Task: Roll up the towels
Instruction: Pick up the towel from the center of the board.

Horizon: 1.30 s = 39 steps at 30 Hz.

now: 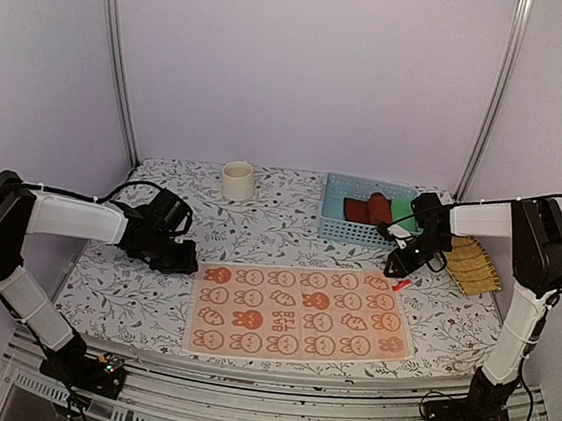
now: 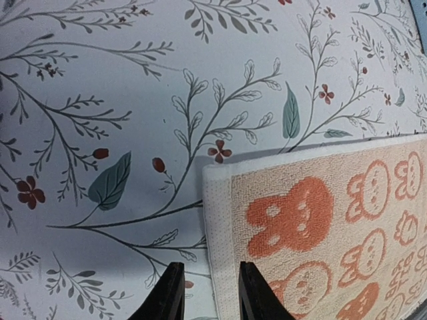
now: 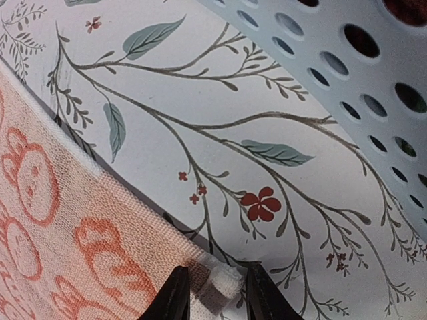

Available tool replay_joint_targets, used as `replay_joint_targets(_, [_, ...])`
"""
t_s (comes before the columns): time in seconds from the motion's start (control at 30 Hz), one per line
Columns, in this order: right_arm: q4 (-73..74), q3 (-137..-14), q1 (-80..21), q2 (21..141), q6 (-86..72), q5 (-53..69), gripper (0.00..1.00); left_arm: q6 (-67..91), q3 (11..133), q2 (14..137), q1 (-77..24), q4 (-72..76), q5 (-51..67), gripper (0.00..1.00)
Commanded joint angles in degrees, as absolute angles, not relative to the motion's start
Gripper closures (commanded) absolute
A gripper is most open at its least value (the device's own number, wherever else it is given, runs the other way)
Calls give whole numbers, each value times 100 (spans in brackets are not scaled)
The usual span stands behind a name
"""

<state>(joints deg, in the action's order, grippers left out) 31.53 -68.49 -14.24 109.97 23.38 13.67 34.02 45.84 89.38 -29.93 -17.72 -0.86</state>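
Lilac walls close in a table [image 1: 133,275] spread with a floral cloth. The orange towel [image 1: 300,313] lies flat in the near middle of it, long side running left to right.

The left gripper [image 1: 183,259] sits at the towel's far-left corner. In its wrist view the fingers [image 2: 175,293] stand narrowly apart astride the white hem. Bare table shows between the hem and one finger, so nothing seems clamped there yet. The right gripper [image 1: 395,271] is at the far-right corner, where its fingers [image 3: 175,293] are closing on the bunched tip of the towel, which looks slightly raised off the table.

The main risk is an uneven start. If the right side moves while the left has no hold, the far edge would probably skew and the roll come out cone-shaped. The right fingers are closing on only the very tip of the corner, so a pull may slip it free. The blue basket [image 1: 359,235], holding a red roll [image 1: 356,210] and a green roll [image 1: 402,205], stands just beside the right fingers, and a wide swing could knock it.
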Motion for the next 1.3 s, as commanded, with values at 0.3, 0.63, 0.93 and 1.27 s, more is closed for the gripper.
replay_joint_targets(0.3, [3396,-6759,-1425,11205,2390,1295,93,3298,4518,9077,-2862,-1629,-121,68])
replay_joint_targets(0.63, [3029,-7033,-1071,10930,2416,961,98,3156,4326,9091,-2676,-1048,220,40])
replay_joint_targets(0.93, [2790,-6979,-1094,11174,2557,853,98,2848,4837,9718,-2652,-1023,351,53])
replay_joint_targets(1.27, [2821,-6996,-1086,11231,2541,972,98,2578,5396,10181,-2654,-1066,542,62])
